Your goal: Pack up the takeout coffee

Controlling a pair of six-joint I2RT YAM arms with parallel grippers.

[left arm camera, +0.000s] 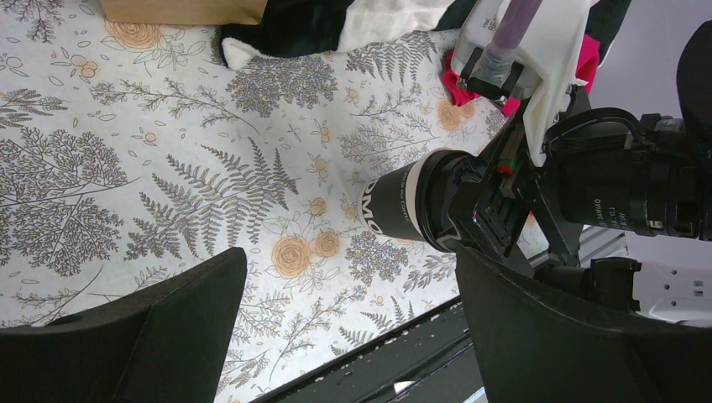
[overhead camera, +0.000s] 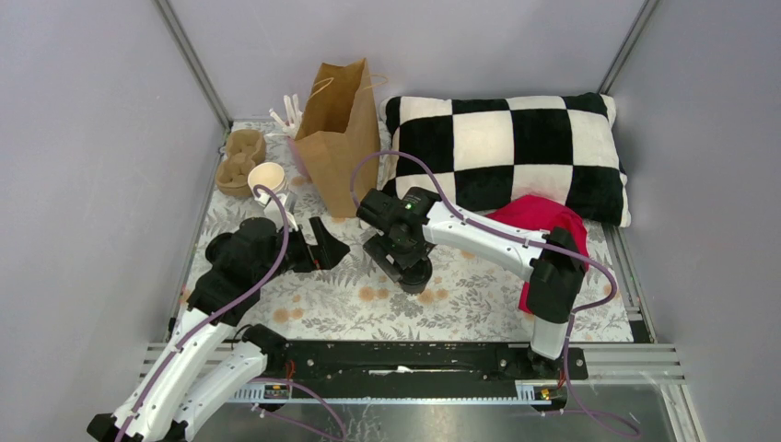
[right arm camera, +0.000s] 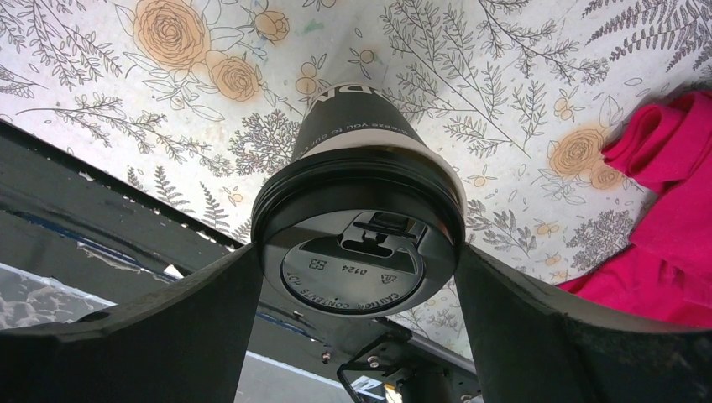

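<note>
We judge this work at the lid: our right tool [right arm camera: 357, 252] straddles the takeout coffee [left arm camera: 395, 206] standing toward the desk's [overhead camera: 322, 308] near edge, jaws wide either side, hold unclear, left tool [left arm camera: 348, 256] wide and empty; next, make sure the lid is free, back off and leave the cup standing.

Checkered pillow [overhead camera: 507, 152], red cloth [overhead camera: 543, 221] beside it, cardboard cup carrier [overhead camera: 241, 161], floral tablecloth [overhead camera: 460, 295]

The left arm [overhead camera: 198, 343] and right arm [overhead camera: 488, 238] rise from a black base rail [overhead camera: 414, 359]; white shells, black joints; a purple cable [overhead camera: 354, 184] trails each; left claw [left arm camera: 348, 260] and right claw [overhead camera: 410, 269] carry broad matte-black fingers.
</note>
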